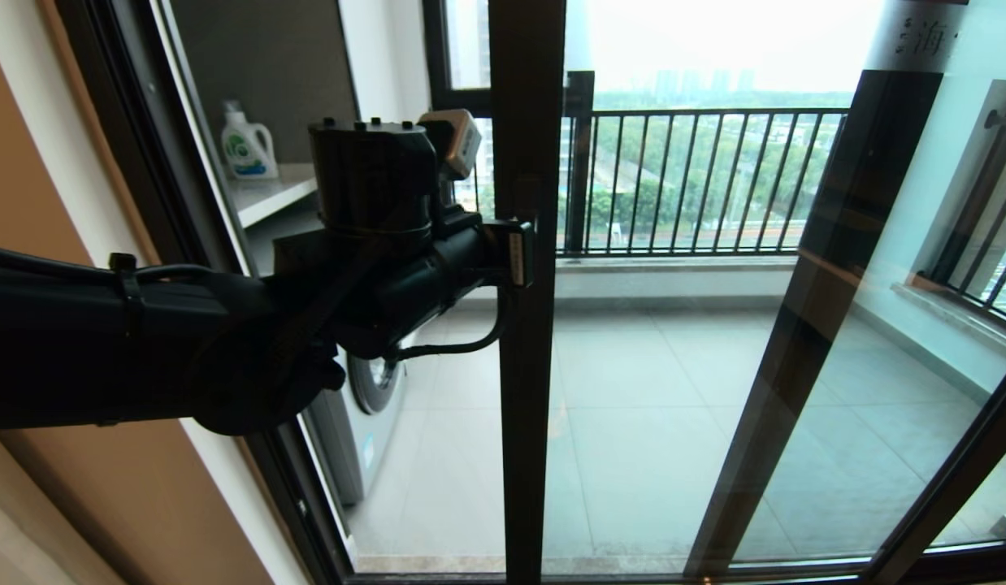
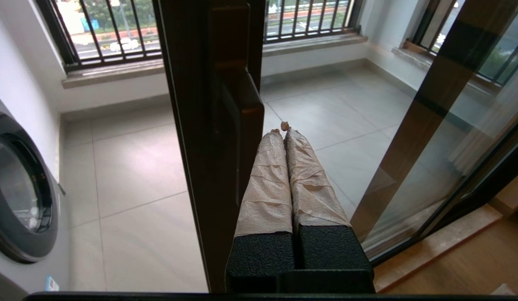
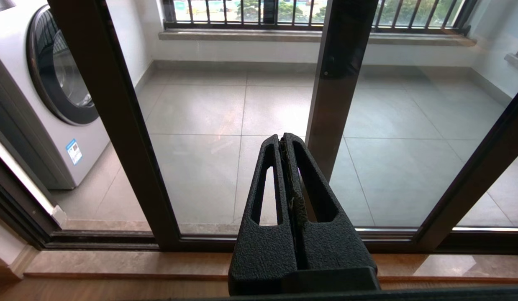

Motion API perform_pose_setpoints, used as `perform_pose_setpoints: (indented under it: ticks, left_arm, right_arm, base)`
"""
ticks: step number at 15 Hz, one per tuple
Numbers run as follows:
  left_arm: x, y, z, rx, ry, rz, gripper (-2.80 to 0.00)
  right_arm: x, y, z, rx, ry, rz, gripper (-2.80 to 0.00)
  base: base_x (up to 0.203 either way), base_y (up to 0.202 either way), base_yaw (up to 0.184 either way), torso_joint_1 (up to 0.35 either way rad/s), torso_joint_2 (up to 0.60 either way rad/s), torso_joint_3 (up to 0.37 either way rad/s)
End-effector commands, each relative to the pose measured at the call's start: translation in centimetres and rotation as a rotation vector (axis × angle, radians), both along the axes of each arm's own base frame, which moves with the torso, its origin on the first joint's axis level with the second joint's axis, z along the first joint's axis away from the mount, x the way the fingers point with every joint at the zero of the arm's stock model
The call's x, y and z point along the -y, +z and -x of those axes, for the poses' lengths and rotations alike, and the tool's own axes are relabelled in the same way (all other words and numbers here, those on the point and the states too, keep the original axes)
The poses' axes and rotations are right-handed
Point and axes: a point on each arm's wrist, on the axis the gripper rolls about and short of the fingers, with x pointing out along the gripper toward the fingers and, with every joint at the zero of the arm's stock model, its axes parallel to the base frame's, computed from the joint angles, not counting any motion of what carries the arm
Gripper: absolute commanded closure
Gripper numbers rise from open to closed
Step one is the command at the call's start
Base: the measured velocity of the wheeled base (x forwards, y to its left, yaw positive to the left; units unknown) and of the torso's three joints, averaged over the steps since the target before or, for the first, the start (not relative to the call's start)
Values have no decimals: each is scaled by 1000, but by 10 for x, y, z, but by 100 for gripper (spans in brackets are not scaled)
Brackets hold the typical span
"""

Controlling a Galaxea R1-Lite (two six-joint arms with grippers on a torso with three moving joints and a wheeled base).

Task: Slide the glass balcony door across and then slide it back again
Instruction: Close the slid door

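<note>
One glass balcony door (image 1: 526,341) stands partly slid across the opening, its dark upright frame central in the head view. The left tool (image 2: 284,127), fingers pressed together, rests against the door's handle (image 2: 242,138). The right tool (image 3: 284,140), also pressed together, hangs low before the glass, holding nothing.

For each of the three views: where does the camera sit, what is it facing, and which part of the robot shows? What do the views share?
Head: high, looking down at the glass balcony door; left arm reaches to its frame.
Left wrist: behind the left gripper, fingers shut, beside the door handle.
Right wrist: low, behind the shut right gripper, facing the glass.
Shared: washing machine, balcony railing.
</note>
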Motion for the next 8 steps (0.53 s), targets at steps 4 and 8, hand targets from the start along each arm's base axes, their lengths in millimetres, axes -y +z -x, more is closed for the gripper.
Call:
perform_pose_setpoints:
  ticks: [4,8]
  left_arm:
    - [49,-2,4,12,-80,24,0]
    - [87,-10,0,26,-96,39,0]
  right_arm:
    - [0,0,0,-1,1,1,0]
    - [0,0,0,0,1,1,0]
  base:
    - [0,0,0,0,0,0]
    - [0,0,0,0,0,0]
